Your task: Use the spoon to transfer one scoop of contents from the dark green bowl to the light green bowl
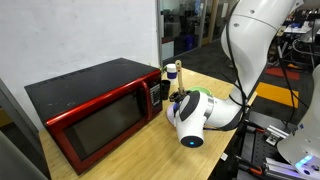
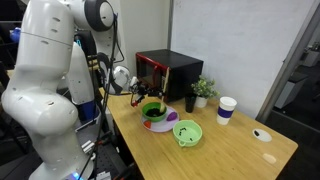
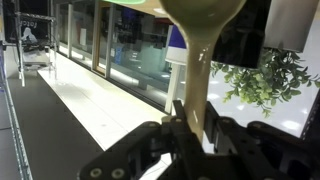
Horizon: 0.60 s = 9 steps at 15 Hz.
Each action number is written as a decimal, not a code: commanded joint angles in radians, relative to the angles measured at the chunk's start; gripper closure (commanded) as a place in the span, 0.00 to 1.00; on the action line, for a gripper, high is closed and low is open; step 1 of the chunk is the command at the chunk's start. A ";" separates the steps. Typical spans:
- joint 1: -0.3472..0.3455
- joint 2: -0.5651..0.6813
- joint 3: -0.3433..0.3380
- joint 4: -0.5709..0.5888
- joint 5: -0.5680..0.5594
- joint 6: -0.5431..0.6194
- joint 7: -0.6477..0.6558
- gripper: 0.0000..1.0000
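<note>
The claw [image 3: 193, 130] is clamped on the handle of the spoon [image 3: 199, 65], whose round head sticks out beyond it.

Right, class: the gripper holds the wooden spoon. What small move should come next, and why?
Probably lower the wooden spoon head into the dark green bowl: the gripper is shut on its handle beside that bowl, and the head looks bare in the wrist view.

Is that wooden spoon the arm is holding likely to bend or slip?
The spoon looks like solid wood, so it is probably stiff. The gripper pinches only its slim handle, so the head might swing under load. Being slender, it is likely light.
</note>
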<state>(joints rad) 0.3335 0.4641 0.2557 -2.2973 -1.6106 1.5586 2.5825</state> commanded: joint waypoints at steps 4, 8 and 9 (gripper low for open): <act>0.013 -0.038 0.028 -0.021 -0.113 -0.069 0.022 0.94; 0.015 -0.066 0.053 -0.031 -0.165 -0.092 0.020 0.94; 0.014 -0.071 0.057 -0.034 -0.172 -0.089 0.019 0.94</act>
<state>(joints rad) 0.3486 0.4261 0.2976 -2.3035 -1.7460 1.4892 2.6016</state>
